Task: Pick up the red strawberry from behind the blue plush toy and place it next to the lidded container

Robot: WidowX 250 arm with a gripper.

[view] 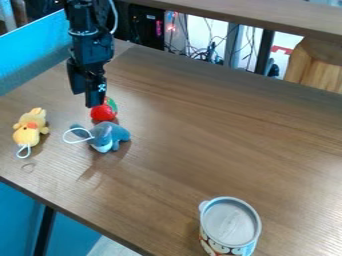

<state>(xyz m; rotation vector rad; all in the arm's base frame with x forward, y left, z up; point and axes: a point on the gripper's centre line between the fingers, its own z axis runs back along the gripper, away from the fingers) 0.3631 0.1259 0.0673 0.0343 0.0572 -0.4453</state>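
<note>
Hanging at the upper left of the frame, the black tool of a robot arm is seen directly over a small red toy with a green part at its upper right. The toy is placed just below and slightly to the right of the tool's lower end in the frame, and its upper left edge is overlapped by that end. Whether contact is made cannot be told, nor whether the tool is set wide or narrow, or has anything held in it. No clear long axis is shown by the toy's rounded body.

Just below the red toy, a blue-gray plush animal is laid on the wooden counter, with its white cord loop stretched toward the left. Farther left, near the frame's edge, a yellow plush toy is set well apart from the tool, its own cord looped below it. At the bottom of the frame, right of center, a lidded can is stood upright, well away from the plush pieces.
</note>
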